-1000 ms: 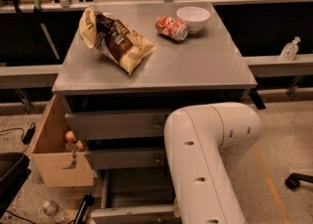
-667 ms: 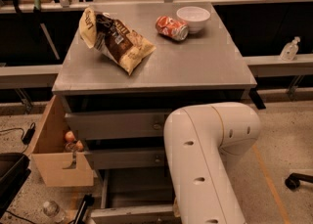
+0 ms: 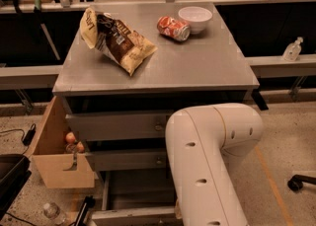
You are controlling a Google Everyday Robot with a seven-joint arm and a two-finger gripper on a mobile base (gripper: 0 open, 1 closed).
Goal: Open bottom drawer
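A: Bottom drawer (image 3: 138,190): where?

B: Lowest of three under the desk (image 3: 197,67), beneath the shut top drawer (image 3: 118,125) and middle drawer (image 3: 126,160). Drawn out toward the camera, with a shallow grey tray showing and the front panel down at the lower edge of the view.

A: So, done?

B: Mostly, by the look of it. Open far enough to see into the tray. Cannot tell whether at full travel, with the front partly cut off and the right end hidden behind the white arm (image 3: 207,170).

A: And the hand?

B: Not visible. Somewhere below the frame or behind the arm, presumably near the drawer front. Closed, but whether holding the knob: cannot tell.

A: Anything left, then?

B: Perhaps a last bit of pull, then letting go and backing the arm away. No more than a guess.

A: Anything close by?

B: Cardboard box (image 3: 54,166) just left of the drawers, holding round fruit (image 3: 71,138). On the desk, well clear of the work: a chip bag (image 3: 118,40), a soda can (image 3: 174,27) on its side and a white bowl (image 3: 195,18).
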